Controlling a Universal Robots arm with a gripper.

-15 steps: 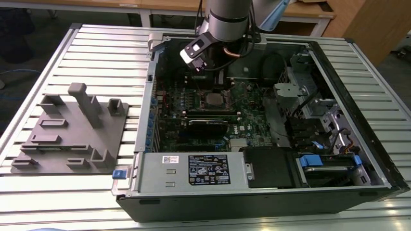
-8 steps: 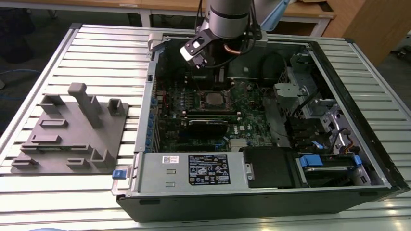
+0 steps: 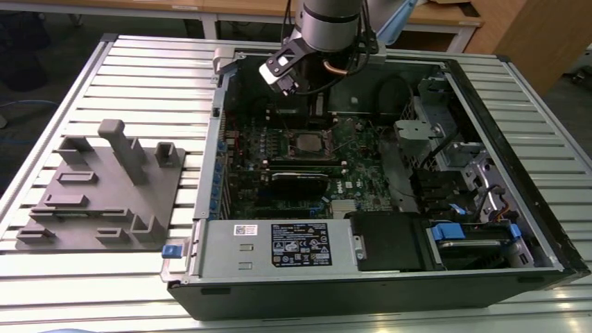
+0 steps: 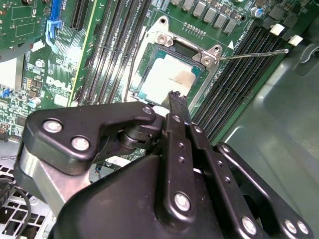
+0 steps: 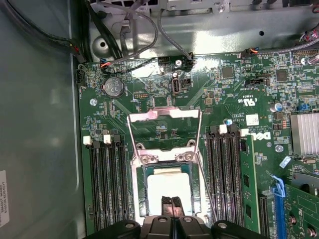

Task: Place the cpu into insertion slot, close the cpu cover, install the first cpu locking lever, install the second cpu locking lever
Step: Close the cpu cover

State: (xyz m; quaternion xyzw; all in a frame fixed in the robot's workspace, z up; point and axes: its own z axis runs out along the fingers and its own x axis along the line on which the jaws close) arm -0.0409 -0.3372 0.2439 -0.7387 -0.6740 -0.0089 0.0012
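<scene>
The cpu (image 5: 169, 186) lies flat in the insertion slot (image 5: 141, 199), its silver top bright under the light; in the second wrist view the cpu (image 4: 167, 79) sits inside the slot's metal rim (image 4: 189, 47). The cpu cover (image 5: 164, 113) is swung open and stands up behind the slot. One thin locking lever (image 4: 249, 54) sticks out sideways, unlatched. My gripper (image 5: 172, 203) hovers just over the chip's near edge, fingers pressed together and holding nothing; its tip (image 4: 174, 97) points at the chip. In the exterior view the slot (image 3: 308, 143) lies below the arm (image 3: 324, 28).
Black memory slots (image 5: 107, 184) flank the socket on both sides. A long black card (image 3: 301, 184) and the power supply (image 3: 277, 246) lie nearer the case front. Cables (image 5: 119, 30) hang behind the board. A grey fixture plate (image 3: 102, 187) lies on the table beside the case.
</scene>
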